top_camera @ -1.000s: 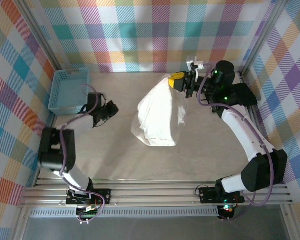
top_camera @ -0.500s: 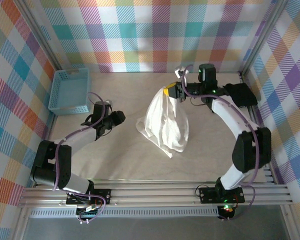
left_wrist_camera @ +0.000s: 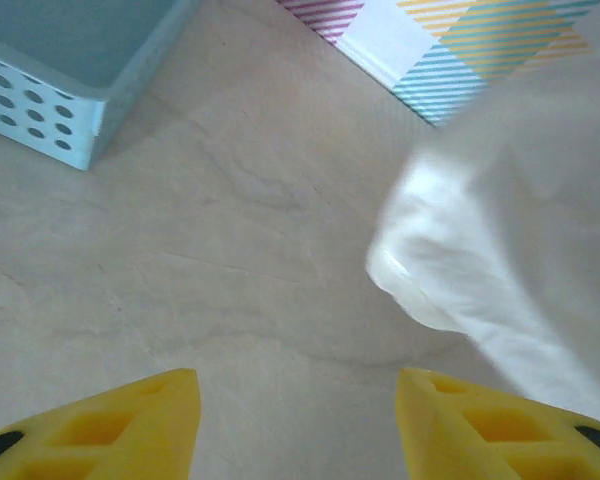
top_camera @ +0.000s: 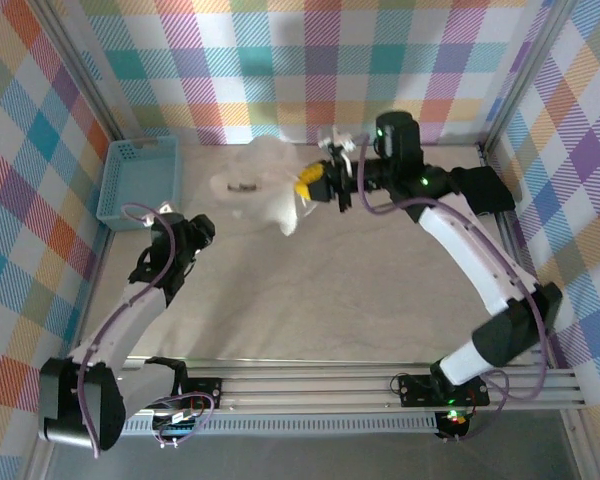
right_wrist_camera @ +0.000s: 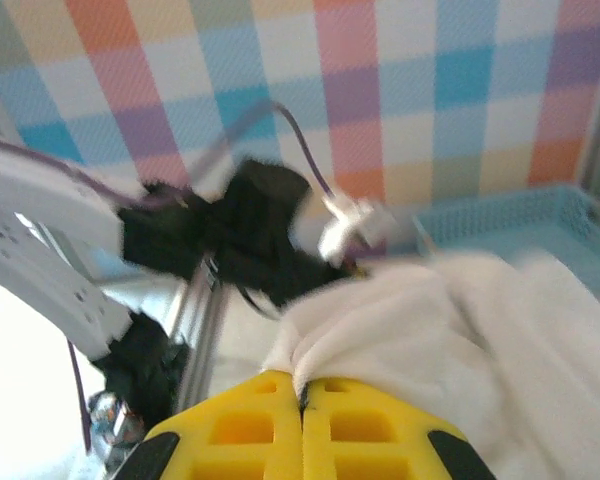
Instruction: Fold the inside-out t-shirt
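T-shirt (top_camera: 268, 195) leftward now, apparently airborne

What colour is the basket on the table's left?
The basket is light blue, clearest in the top external view.

Plaid walls (top_camera: 310, 60) wrap three sides here, pastel checks of teal, orange, purple, yellow and pink on white. Silver metal posts (top_camera: 82, 85) run up the back corners. Down below, the surface (top_camera: 360, 290) is pale beige with a faint marbled grain, matte and evenly lit. Along its near edge lie ribbed aluminium rails (top_camera: 310, 385). In front of them is a strip of grey floor (top_camera: 330, 455). The light is soft and the shadows faint.
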`<state>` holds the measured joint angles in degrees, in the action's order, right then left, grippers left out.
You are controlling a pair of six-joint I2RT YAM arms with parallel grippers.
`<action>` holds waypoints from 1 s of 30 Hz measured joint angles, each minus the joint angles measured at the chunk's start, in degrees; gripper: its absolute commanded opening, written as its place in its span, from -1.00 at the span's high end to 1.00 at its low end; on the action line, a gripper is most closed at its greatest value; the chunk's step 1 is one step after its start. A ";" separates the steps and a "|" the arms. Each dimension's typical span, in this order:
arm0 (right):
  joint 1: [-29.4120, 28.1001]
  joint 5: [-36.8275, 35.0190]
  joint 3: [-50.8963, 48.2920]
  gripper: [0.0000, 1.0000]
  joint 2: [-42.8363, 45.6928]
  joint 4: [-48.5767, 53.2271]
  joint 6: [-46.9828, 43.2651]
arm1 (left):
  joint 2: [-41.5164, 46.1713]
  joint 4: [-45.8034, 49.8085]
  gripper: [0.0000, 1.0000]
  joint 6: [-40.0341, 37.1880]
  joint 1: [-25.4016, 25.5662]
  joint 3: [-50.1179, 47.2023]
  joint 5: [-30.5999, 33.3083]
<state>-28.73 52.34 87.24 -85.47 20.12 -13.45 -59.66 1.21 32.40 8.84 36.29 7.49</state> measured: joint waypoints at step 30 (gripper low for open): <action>0.63 -20.31 -37.03 1.00 3.85 -7.21 3.13 | -29.00 4.48 -0.70 -18.64 22.18 14.34 -16.81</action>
<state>-28.10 32.03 50.22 -81.62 12.91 -10.33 -88.66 5.69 13.76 31.03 50.63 -9.32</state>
